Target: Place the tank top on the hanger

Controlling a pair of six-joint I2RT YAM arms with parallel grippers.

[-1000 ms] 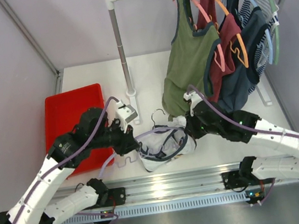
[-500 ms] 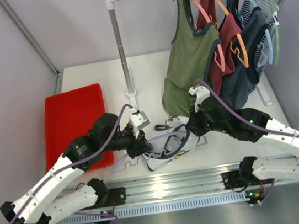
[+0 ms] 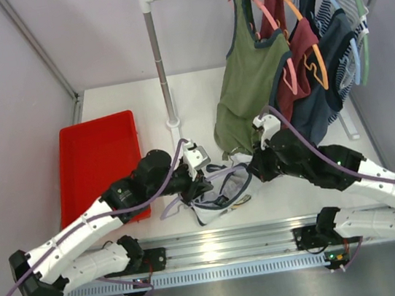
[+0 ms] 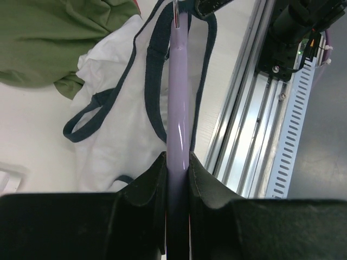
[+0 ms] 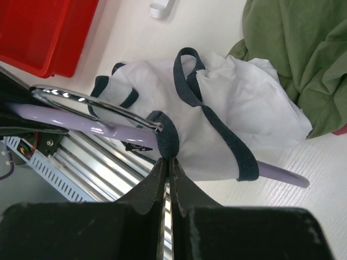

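Table [image 3: 124, 99]: left end effector [image 4: 177, 161] clamps hanger [image 4: 178, 97]; right end effector [image 5: 166, 161] pinches tank top [image 5: 238, 103] trim.

the left arm [image 3: 83, 226] is stretched from the lower left in toward the middle; the left tool [image 4: 177, 162] is clamped on the hanger [image 4: 178, 108], one finger on each side of its bar; the right arm [image 3: 366, 172] is reached in from the lower right; the right tool [image 5: 166, 161] is pinched tight on a dark strap of the tank top [image 5: 244, 103]; the two tools are held near each other, not touching
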